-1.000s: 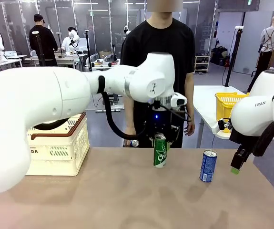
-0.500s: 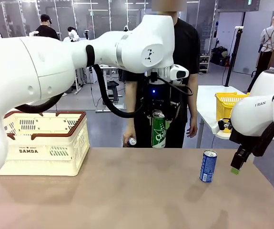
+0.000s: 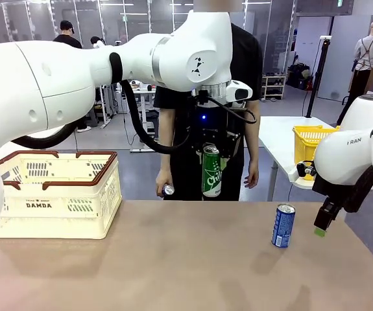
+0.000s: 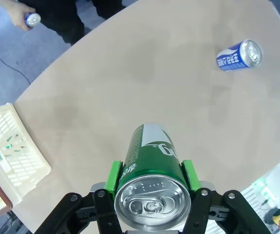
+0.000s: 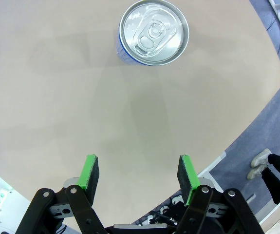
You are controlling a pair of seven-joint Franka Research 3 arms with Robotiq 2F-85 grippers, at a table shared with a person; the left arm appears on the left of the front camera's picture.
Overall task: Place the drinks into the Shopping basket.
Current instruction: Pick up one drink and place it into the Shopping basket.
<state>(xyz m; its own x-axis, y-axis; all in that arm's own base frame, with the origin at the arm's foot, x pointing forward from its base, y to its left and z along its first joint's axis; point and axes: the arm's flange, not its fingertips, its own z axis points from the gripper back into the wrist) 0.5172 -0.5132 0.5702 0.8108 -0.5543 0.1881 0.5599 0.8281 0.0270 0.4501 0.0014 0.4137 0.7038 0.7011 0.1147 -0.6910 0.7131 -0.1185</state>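
Note:
My left gripper (image 3: pixel 212 162) is shut on a green can (image 3: pixel 211 172) and holds it upright in the air above the table's far edge. In the left wrist view the green can (image 4: pixel 152 185) sits between the green pads (image 4: pixel 113 175), silver top toward the camera. A blue can (image 3: pixel 282 225) stands upright on the table at the right; the blue can (image 4: pixel 239 54) also shows far off in the left wrist view. My right gripper (image 5: pixel 138 178) hovers open above and beside the blue can (image 5: pixel 153 32). The Shopping basket (image 3: pixel 56 194) stands at the table's left.
A person stands at the far side of the table, a small can in the hand (image 3: pixel 165 188) hanging at the side. A yellow mesh basket (image 3: pixel 309 144) sits on a white side table at the right. The tan tabletop (image 3: pixel 173 265) between basket and blue can is bare.
My left arm has lifted the green can off the table and carried it slightly left. More of the Shopping basket has come into sight. The right arm has not moved.

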